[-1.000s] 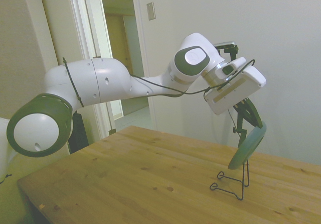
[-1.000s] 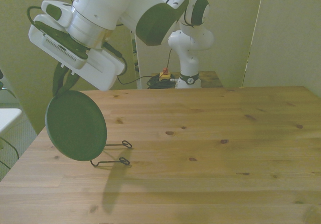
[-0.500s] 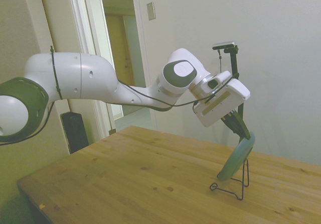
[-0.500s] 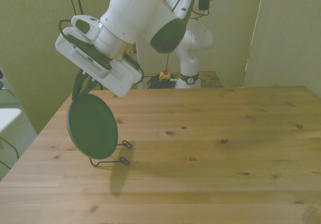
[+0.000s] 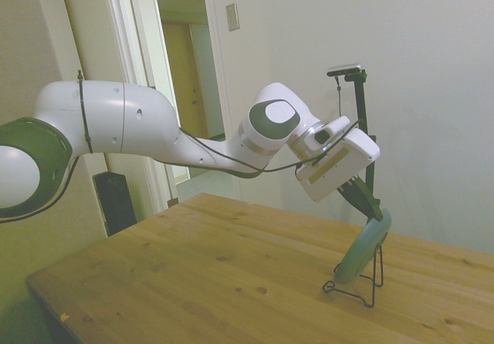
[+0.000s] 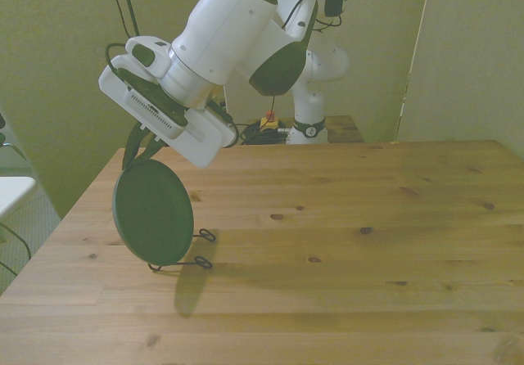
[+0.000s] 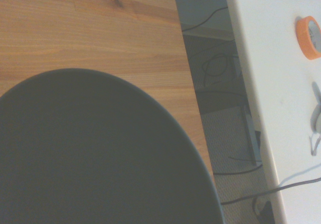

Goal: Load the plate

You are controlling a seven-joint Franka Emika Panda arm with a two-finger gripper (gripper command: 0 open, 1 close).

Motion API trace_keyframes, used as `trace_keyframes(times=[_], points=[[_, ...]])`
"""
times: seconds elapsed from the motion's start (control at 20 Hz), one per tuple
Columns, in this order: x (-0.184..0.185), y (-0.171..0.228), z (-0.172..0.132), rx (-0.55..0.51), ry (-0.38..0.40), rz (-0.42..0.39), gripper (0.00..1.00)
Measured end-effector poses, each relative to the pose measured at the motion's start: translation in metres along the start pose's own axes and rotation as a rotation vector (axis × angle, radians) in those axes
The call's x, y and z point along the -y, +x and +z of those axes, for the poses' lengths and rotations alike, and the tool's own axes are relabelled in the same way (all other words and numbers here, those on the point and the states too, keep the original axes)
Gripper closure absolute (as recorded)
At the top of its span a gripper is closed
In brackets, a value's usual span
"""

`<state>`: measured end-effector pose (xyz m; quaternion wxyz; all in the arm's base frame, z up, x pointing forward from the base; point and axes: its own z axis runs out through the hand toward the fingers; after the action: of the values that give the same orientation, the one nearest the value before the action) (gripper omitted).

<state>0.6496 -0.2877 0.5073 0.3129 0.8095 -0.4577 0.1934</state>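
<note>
The sage-green plate (image 5: 363, 250) stands nearly upright on edge, tilted a little, with its lower rim down in the thin black wire rack (image 5: 349, 291) on the wooden table (image 5: 231, 274). My gripper (image 5: 373, 214) is shut on the plate's top rim. In the front view the plate (image 6: 153, 211) faces the camera near the table's corner at the front view's left. The gripper (image 6: 137, 154) sits above it, and the rack's two wire loops (image 6: 201, 262) stick out below. The wrist view is filled at the lower left by the plate (image 7: 90, 153).
The table's side edge (image 7: 188, 83) runs close beside the plate. Beyond it there is floor with cables, and a white surface (image 7: 271, 83) carrying an orange tape roll (image 7: 308, 35). My own white base (image 6: 311, 78) stands behind the table.
The arm has come down and carried the plate lower, from hanging above the rack to resting its bottom rim in the wires. The grip on the top rim is unchanged.
</note>
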Motion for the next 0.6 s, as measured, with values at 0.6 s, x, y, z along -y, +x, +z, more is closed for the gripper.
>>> trace_keyframes(times=[0.6], points=[[0.0054, -0.0037, 0.0060, 0.002, -0.007, 0.003, 1.00]])
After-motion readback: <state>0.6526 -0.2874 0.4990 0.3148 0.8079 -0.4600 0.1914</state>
